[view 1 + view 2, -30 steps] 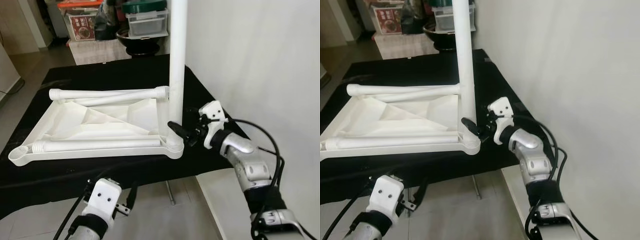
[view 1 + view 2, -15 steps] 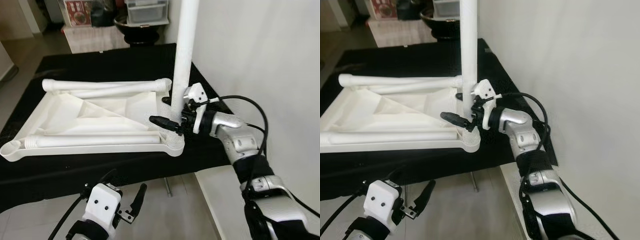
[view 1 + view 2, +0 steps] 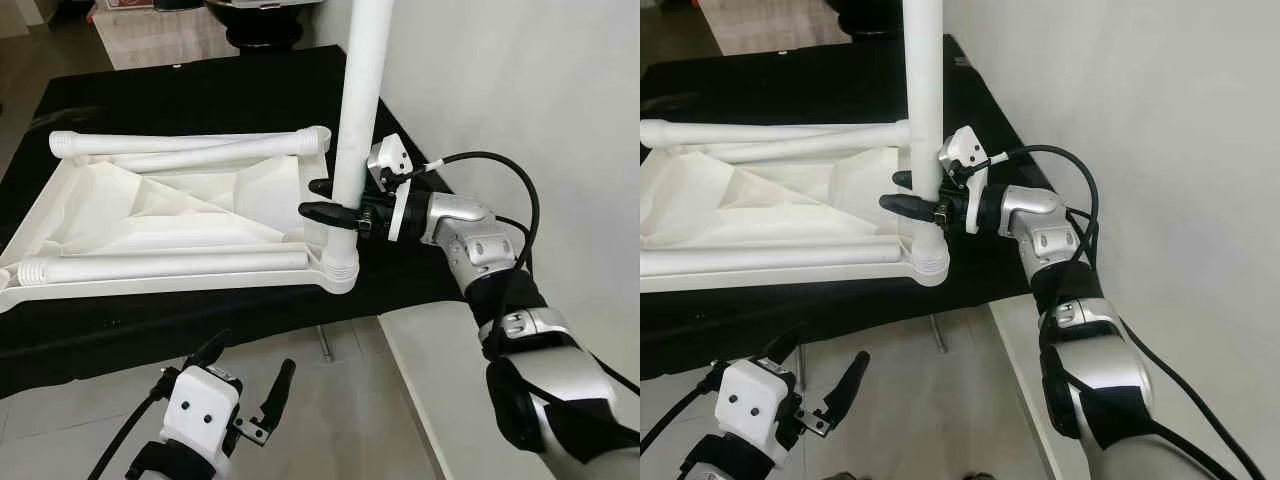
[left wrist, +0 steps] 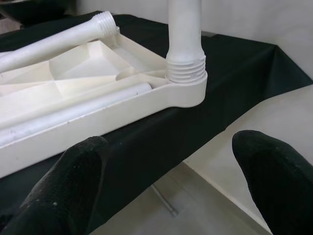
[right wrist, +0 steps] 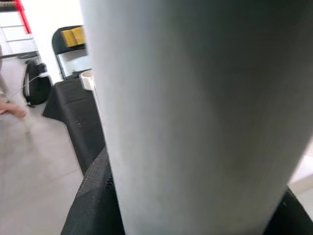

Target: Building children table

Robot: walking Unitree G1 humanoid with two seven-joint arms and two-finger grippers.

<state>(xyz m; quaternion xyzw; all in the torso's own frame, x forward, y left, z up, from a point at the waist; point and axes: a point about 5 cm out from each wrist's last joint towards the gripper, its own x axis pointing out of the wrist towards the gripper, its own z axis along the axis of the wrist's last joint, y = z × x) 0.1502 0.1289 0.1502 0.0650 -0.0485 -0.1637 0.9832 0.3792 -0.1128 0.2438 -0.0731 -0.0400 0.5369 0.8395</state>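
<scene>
The white plastic table top [image 3: 110, 215] lies upside down on a black-covered table [image 3: 200, 100]. Three loose white legs rest along it, one near [image 3: 170, 264] and two far [image 3: 190, 143]. A fourth white leg [image 3: 358, 90] stands upright in the near right corner socket [image 3: 340, 272]. My right gripper [image 3: 310, 198] reaches in from the right and is shut on this upright leg just above the socket, one black finger on each side. In the right wrist view the leg [image 5: 195, 112] sits close between the fingers. My left gripper [image 3: 254, 355] hangs open below the table's front edge, facing that corner [image 4: 186, 83].
A white wall [image 3: 520, 90] runs close along the right. A pale ledge [image 3: 440, 370] and tiled floor [image 3: 340, 410] lie below the table's front edge. A dark bowl [image 3: 262, 8] stands beyond the far edge.
My right gripper has moved left from beside the upright leg, and its fingers now lie around it. The left gripper has turned a little. The camera has shifted.
</scene>
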